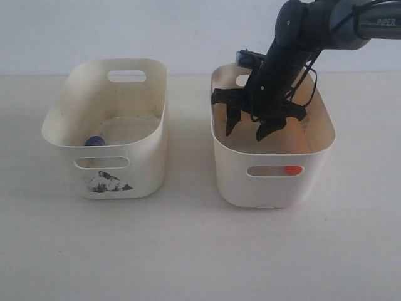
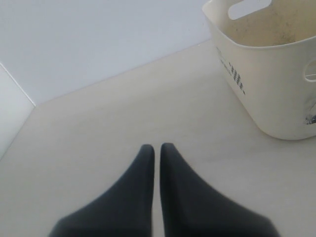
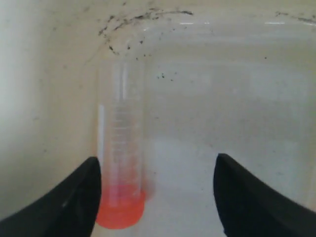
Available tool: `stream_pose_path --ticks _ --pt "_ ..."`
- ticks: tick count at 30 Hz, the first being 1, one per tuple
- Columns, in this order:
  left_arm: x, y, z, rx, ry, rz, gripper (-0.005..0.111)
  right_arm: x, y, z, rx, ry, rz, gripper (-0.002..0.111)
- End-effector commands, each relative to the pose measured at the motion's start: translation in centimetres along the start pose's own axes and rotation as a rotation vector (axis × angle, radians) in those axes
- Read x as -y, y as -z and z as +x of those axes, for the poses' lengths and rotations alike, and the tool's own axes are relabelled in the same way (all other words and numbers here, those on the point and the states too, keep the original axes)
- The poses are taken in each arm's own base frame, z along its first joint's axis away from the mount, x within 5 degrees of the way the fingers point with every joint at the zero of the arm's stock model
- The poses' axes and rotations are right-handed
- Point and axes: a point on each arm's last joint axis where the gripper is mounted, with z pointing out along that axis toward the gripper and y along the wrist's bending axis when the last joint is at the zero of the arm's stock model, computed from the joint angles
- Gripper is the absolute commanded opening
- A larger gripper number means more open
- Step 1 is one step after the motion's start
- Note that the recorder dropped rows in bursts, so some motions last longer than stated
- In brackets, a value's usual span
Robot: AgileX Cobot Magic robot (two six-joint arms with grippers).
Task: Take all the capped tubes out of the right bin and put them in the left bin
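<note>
The right bin (image 1: pixel 232 175) has a plain front, and my right gripper (image 1: pixel 245 133) hangs open inside it. An orange-red cap (image 1: pixel 292 169) shows through its front handle slot. In the right wrist view the clear tube with the orange-red cap (image 3: pixel 120 163) lies on the bin floor between the open fingers of that gripper (image 3: pixel 158 163), close beside one finger (image 3: pixel 84 197). The left bin (image 1: pixel 147 157) carries a black front mark and holds a blue-capped tube (image 1: pixel 95 141). No second blue-capped tube shows. My left gripper (image 2: pixel 157 148) is shut and empty over the table, away from the left bin (image 2: pixel 266 84).
Both bins stand side by side on a pale table (image 1: pixel 188 251) with a narrow gap between them. A white wall (image 1: pixel 125 31) runs behind them. The right arm (image 1: pixel 301 31) reaches down over the right bin's back rim.
</note>
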Motion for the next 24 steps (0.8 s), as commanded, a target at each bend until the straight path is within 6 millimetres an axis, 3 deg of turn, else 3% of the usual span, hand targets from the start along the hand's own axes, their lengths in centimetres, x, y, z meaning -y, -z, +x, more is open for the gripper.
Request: stream_pose_path --ticks 1,7,14,24 --pt "0.0 0.0 -0.2 0.010 0.011 0.005 0.004 0.0 -0.3 -0.1 0.003 0.002 -0.005 0.057" --pt "0.0 0.0 -0.2 0.010 0.011 0.005 0.004 -0.2 -0.3 -0.2 0.007 -0.001 -0.032 0.081" --pt "0.0 0.0 -0.2 0.010 0.011 0.005 0.004 -0.1 -0.8 -0.2 0.009 -0.009 -0.035 0.081" --pt "0.0 0.0 -0.2 0.010 0.011 0.005 0.004 -1.6 -4.6 1.4 -0.089 0.076 -0.022 0.080"
